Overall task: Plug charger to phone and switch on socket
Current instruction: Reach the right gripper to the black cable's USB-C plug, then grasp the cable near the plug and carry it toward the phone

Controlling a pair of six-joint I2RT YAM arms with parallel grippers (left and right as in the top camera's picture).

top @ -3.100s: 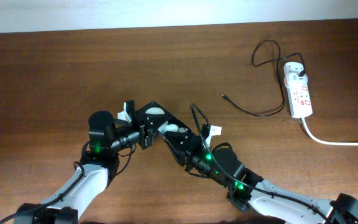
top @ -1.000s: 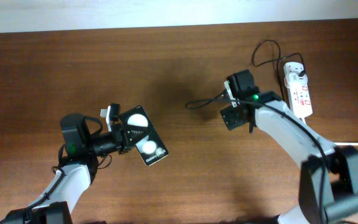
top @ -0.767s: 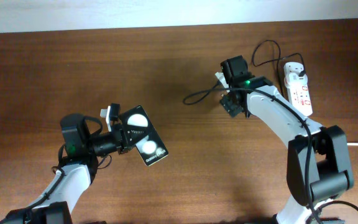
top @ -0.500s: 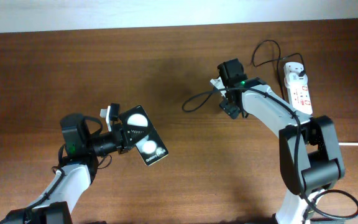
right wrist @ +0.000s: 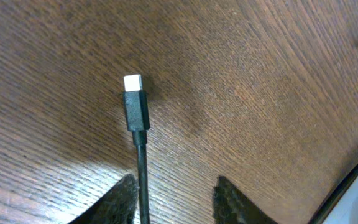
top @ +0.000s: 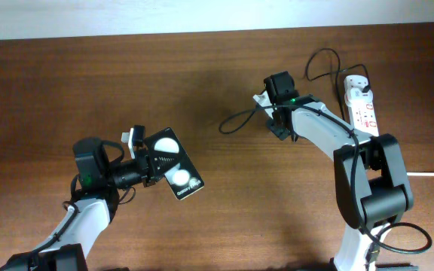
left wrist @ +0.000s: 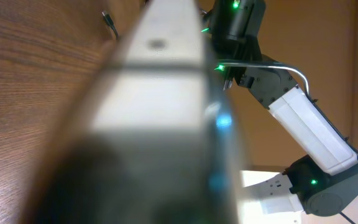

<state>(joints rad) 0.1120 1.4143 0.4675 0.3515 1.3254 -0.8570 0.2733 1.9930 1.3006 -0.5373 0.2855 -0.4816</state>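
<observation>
The phone (top: 174, 173), black with two white round spots, is held above the table at the lower left by my left gripper (top: 148, 167), which is shut on its edge. In the left wrist view the phone (left wrist: 160, 124) is a blurred slab filling the frame. The charger cable (top: 236, 120) runs from the white plug adapter (top: 356, 84) on the socket (top: 365, 113) across the table. Its connector tip (right wrist: 133, 102) lies on the wood. My right gripper (top: 276, 124) is open over the cable, which runs between the fingers (right wrist: 176, 186) close to the left one.
The socket's thick white cord (top: 405, 172) trails off to the right edge. A loop of black cable (top: 319, 64) lies behind the socket. The right arm shows in the left wrist view (left wrist: 260, 74). The table is brown wood.
My right gripper has moved to the right and down over the cable, and the cable's free end has slid slightly left. The left arm and phone have not moved in the last second.
</observation>
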